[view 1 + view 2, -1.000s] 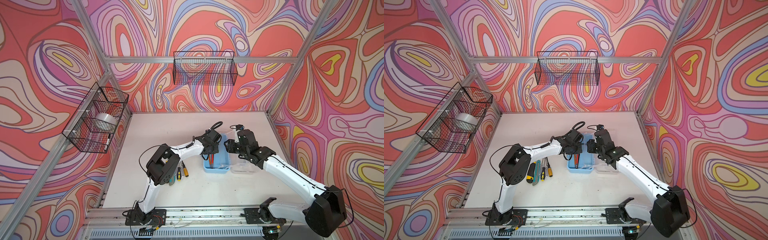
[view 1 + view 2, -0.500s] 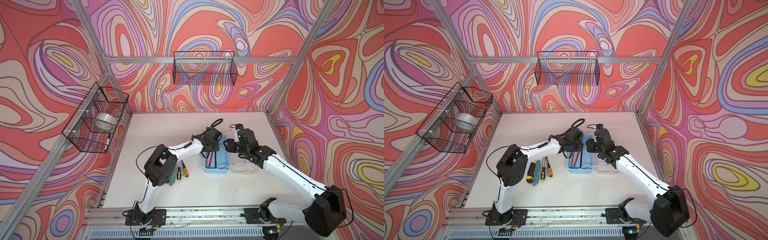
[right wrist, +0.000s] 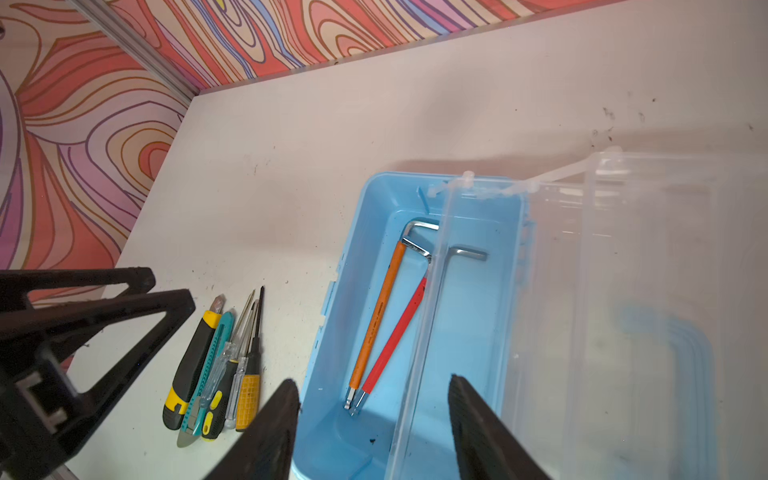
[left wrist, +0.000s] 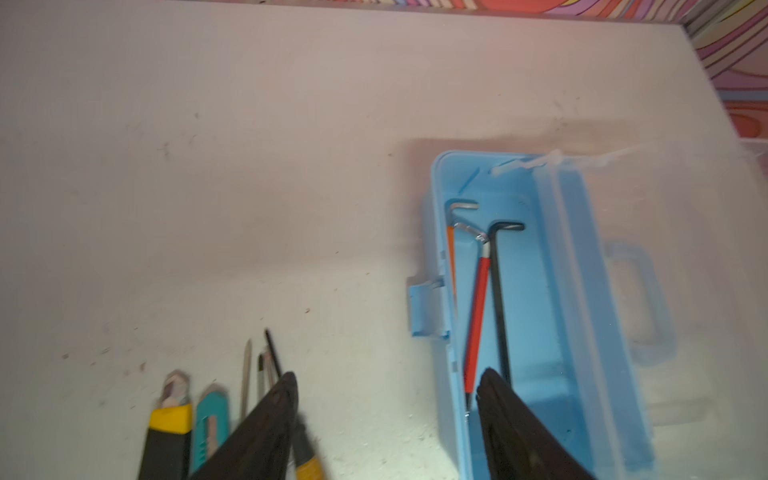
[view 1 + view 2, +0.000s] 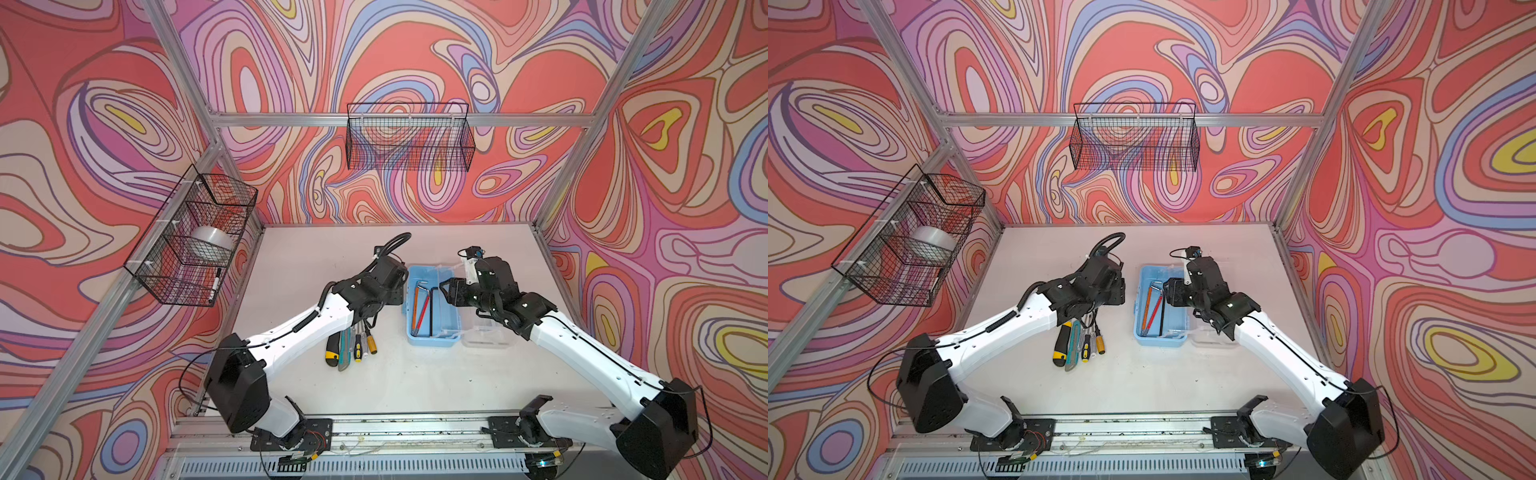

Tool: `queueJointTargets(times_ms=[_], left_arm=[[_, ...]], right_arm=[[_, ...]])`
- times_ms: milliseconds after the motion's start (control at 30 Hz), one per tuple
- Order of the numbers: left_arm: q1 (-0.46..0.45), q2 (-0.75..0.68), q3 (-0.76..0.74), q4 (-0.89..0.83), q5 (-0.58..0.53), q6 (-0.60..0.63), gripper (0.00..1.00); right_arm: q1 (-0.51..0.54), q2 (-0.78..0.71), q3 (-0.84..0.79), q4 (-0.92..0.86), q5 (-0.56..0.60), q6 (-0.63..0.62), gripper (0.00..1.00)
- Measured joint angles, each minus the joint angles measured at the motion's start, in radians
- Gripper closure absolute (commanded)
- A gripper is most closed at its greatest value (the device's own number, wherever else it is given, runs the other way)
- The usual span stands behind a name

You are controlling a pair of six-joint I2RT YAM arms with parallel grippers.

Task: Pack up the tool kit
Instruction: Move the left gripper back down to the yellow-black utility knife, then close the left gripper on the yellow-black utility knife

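Tool kit case (image 5: 434, 341) is open on the worktop (image 5: 316, 257), right of centre, between the two arms. Its light-blue base is upright. The clear lid (image 5: 486, 332) is swung out flat on the side toward the right arm and rests on the worktop. The blue handle (image 3: 673, 345) shows blurred through the lid.

Three L-shaped keys lie lengthwise in the base. The orange-sleeved hex key (image 3: 378, 316) and red-sleeved hex key (image 3: 395, 332) form a narrow V, their straight ends nearly touching. The black hex key (image 4: 498, 299) lies beside them, nearer the hinge side.

On the worktop, just beside the case on its latch side, the other tools lie packed in a row:
- yellow-and-black utility knife (image 3: 189, 370)
- teal utility knife (image 3: 210, 357)
- small screwdrivers (image 3: 249, 390)

In both top views the left forearm crosses over their tips.

Left hand (image 4: 388, 378): jaws spread wide, nothing between them, no grip on anything. One finger is over the screwdriver tips, the other over the base. Both are well above them.

Right hand (image 3: 372, 384): jaws also well apart and empty. It hangs over the case, with one finger over the base's latch-side wall and the other over the lid's edge.

Left wire basket (image 5: 166, 257) on the side wall holds a tape roll (image 5: 208, 241). Back wire basket (image 5: 409, 137) hangs on the rear wall.
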Motion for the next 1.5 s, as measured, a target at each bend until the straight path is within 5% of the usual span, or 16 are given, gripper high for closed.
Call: queueJointTargets(times_ms=[267, 567, 1500], left_arm=[[0.056, -0.26, -0.233, -0.134, -0.042, -0.009, 0.32], [0.133, -0.338, -0.411, -0.174, -0.02, -0.045, 0.38], [0.248, -0.174, -0.528, -0.013, 0.096, -0.056, 0.48]], right_arm=[[0.171, -0.012, 0.0, -0.071, 0.069, 0.038, 0.43], [0.217, -0.007, -0.021, -0.095, 0.091, 0.088, 0.45], [0.217, 0.032, -0.041, -0.079, 0.148, 0.106, 0.46]])
